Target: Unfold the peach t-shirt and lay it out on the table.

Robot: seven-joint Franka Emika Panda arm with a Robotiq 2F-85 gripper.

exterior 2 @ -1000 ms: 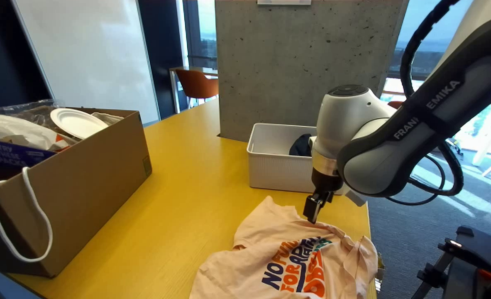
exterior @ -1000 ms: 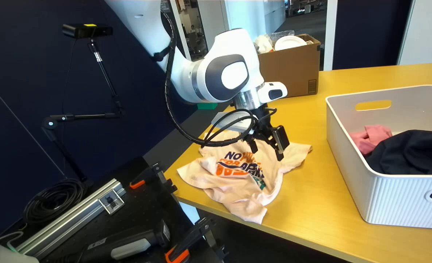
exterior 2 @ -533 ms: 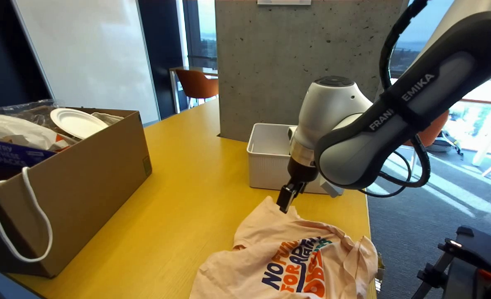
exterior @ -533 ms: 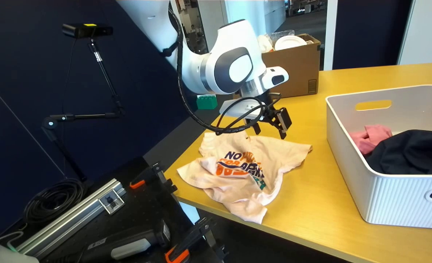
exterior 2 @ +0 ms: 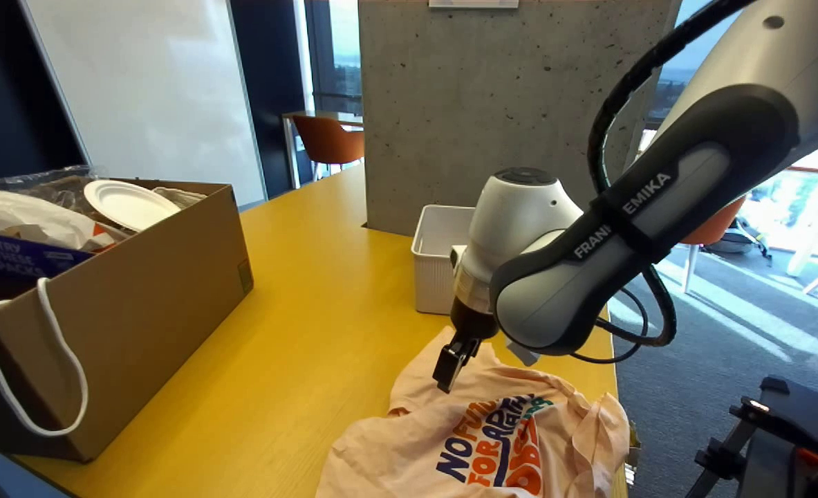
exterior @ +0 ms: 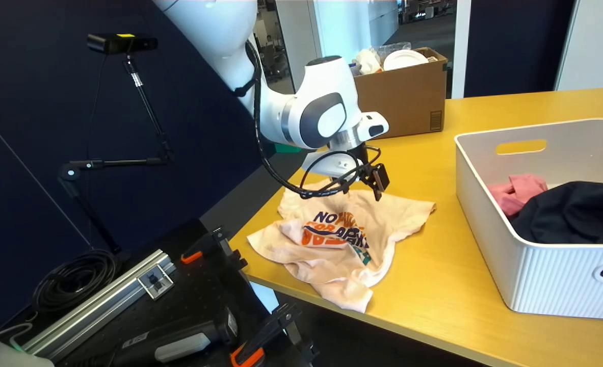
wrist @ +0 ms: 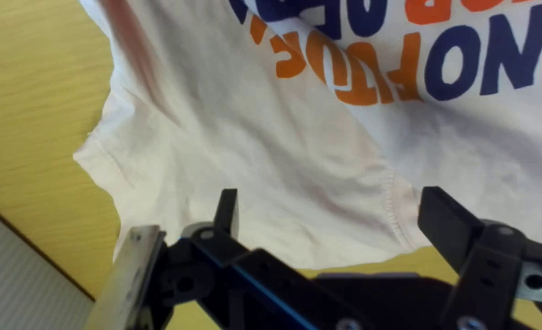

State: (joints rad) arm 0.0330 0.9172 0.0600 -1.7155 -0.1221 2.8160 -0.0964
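The peach t-shirt [exterior: 326, 272] lies crumpled on the yellow table [exterior: 434, 306], with its orange and dark lettering face up. It also shows in the exterior view [exterior 2: 409, 456] and the wrist view [wrist: 252, 151]. Its near part is folded and bunched at the table's edge. One sleeve spreads towards the bin. My gripper [exterior: 362, 194] is over the shirt's far part, beyond the lettering, and also shows in the exterior view [exterior 2: 444, 384]. In the wrist view its fingers [wrist: 329, 195] are wide apart with nothing held; a stitched seam and the shirt's edge lie below them.
A white bin [exterior: 571, 280] with a pink-red garment [exterior: 520, 193] and a black garment [exterior: 576, 214] stands beside the shirt. A cardboard box [exterior: 403, 102] filled with packaging and plates stands at the back. A black cart [exterior: 189, 300] with clamps adjoins the table's edge.
The gripper first rose and moved across the shirt's far side, then came down lower over it. It stayed open. The shirt has not visibly moved.
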